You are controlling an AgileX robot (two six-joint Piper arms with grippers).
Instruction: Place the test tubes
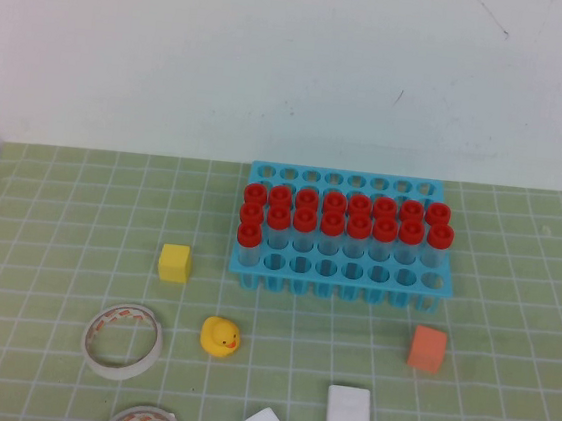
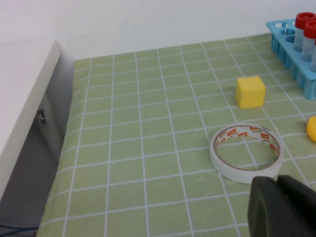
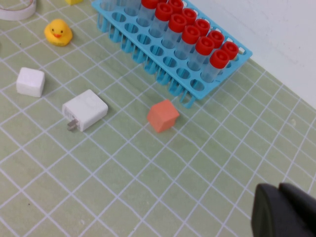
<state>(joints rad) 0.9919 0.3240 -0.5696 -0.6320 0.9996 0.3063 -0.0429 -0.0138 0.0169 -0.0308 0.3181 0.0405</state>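
I see the red-capped test tubes [image 1: 346,217] standing in the blue rack [image 1: 333,287], far centre. My left pincer [image 2: 277,186] hangs pressed together by the tape roll [image 2: 246,153]; right pincer [image 3: 279,193], likewise, near right.

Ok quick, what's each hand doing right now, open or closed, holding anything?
Left hand: closed, holding nothing, above the mat near the tape roll.
Right hand: closed, holding nothing, above the mat, apart from the orange cube.
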